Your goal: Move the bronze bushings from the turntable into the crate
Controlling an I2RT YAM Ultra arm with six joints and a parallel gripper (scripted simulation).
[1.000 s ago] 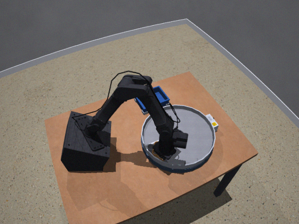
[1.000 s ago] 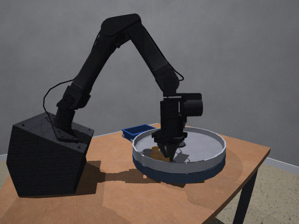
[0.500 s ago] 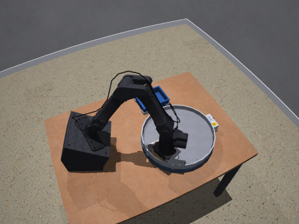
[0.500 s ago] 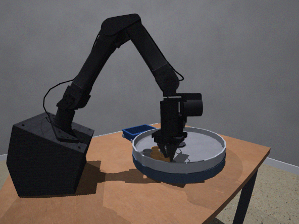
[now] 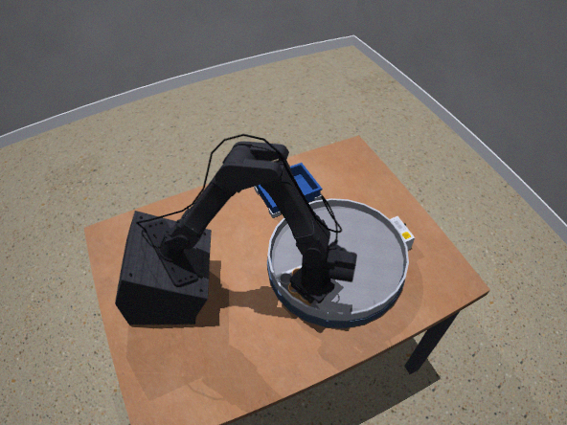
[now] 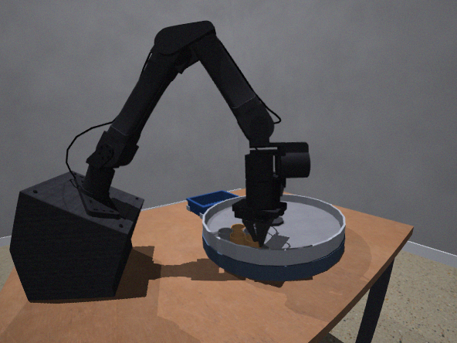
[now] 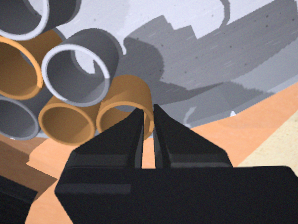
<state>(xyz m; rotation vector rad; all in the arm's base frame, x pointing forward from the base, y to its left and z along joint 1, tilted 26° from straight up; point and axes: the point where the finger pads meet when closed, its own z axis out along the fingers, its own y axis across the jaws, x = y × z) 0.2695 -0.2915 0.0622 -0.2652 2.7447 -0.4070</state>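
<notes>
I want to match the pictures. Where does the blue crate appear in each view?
Top: crate above centre, partly behind the arm, beyond the turntable.
Exterior: crate left of centre, behind the turntable.
Wrist: not in view.
Shared landmark: the turntable.
</notes>
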